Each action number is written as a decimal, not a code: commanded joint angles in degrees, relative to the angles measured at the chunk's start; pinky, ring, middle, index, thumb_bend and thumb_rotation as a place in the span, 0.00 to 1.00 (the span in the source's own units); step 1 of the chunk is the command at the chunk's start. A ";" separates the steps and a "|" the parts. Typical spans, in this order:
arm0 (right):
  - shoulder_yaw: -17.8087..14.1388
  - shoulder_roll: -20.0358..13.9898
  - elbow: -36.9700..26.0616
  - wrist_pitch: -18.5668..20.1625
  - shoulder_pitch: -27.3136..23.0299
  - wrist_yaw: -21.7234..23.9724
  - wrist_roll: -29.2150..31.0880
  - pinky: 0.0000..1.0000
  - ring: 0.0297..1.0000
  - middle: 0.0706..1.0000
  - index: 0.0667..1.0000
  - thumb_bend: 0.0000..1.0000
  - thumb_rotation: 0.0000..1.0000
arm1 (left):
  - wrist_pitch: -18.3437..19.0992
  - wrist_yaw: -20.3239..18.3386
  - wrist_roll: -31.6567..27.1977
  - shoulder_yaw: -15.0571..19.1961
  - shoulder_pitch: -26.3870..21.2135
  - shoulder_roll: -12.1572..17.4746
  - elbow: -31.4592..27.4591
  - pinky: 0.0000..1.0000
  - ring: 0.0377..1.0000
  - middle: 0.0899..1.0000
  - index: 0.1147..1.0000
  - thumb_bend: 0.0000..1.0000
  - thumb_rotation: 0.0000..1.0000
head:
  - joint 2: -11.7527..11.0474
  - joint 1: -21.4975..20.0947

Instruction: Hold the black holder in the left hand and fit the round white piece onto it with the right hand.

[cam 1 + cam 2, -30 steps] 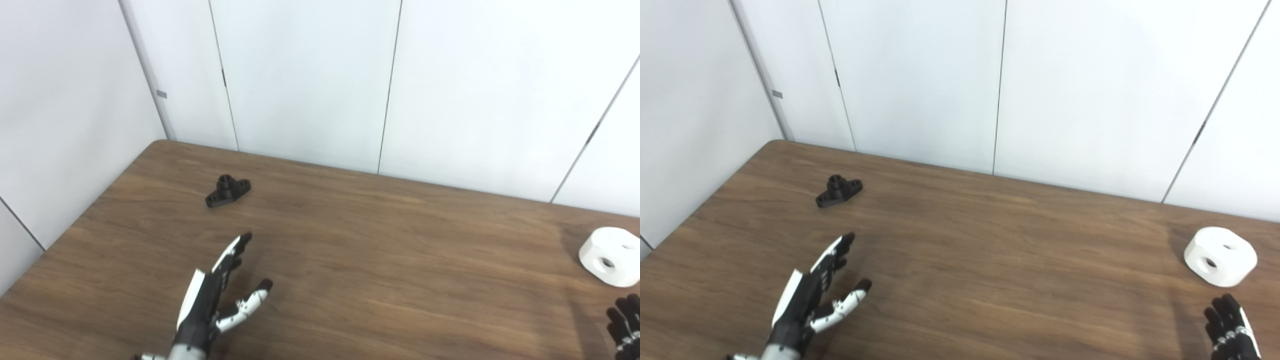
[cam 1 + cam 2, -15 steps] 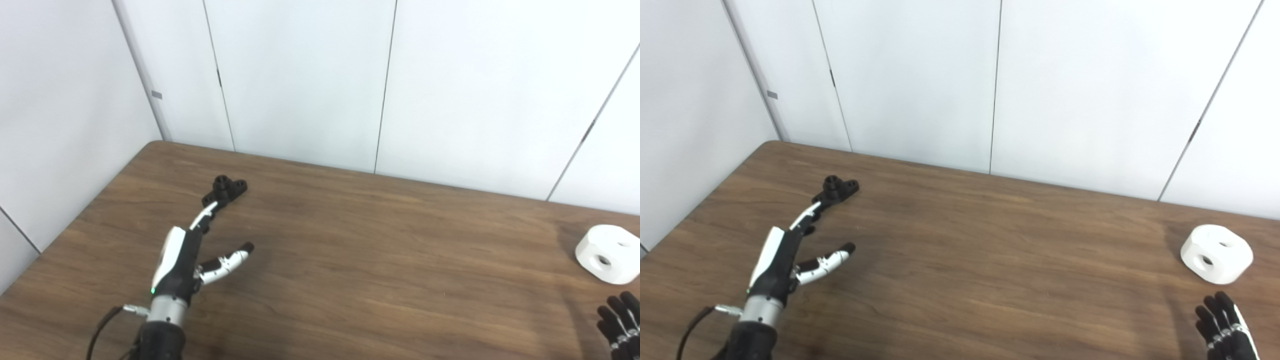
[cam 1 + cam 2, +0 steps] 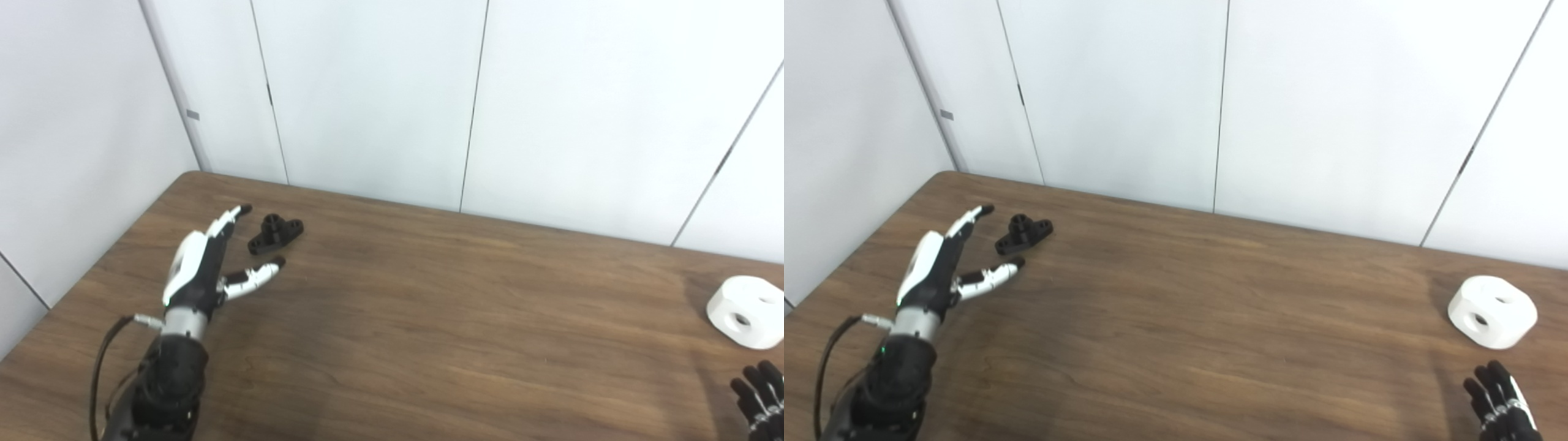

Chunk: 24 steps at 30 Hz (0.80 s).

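Left eye view shows my left hand spread wide near the far left corner of the brown wood-grain table, fingers and thumb flanking the small black plastic holder without touching it. Wide bare tabletop lies between it and the chunky round white piece with holes by the right edge. My right hand waits just beside that piece, fingers apart, holding nothing
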 commanded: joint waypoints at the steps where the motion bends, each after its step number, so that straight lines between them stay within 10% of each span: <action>1: 0.95 2.31 4.92 -0.28 3.10 0.12 0.06 0.97 0.91 0.92 0.93 0.67 0.98 | -1.81 1.88 1.50 0.04 -2.74 2.32 0.33 0.99 1.00 0.96 0.91 0.68 0.30 | 0.08 0.01; 24: 0.89 2.65 4.06 -0.07 3.36 -0.17 -0.92 0.99 0.94 0.93 0.94 0.64 1.00 | 1.09 4.34 14.44 -7.59 -12.71 8.55 16.71 1.00 0.99 0.94 0.83 0.85 0.39 | 1.96 -0.19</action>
